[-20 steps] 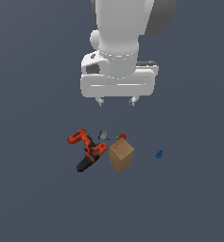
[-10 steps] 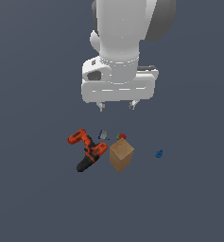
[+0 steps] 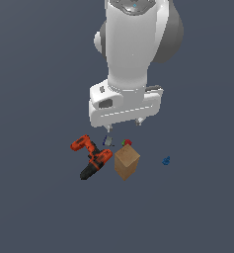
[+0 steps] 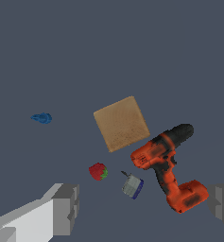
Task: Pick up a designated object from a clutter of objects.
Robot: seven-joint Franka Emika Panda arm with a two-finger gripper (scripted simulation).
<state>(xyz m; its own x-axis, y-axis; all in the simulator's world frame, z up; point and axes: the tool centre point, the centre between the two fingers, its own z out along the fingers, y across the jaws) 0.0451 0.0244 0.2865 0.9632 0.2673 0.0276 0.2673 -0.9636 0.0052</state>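
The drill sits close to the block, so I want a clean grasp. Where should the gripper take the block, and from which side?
Probably from above, closing on the block's two faces that lie clear of the drill. Its flat square top and upright sides suit the open gripper; the drill touches or nearly touches one lower edge.

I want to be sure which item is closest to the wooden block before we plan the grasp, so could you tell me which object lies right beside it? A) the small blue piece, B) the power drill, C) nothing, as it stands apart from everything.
B: in the wrist view the power drill lies almost against the wooden block, while the small blue piece sits well off alone.
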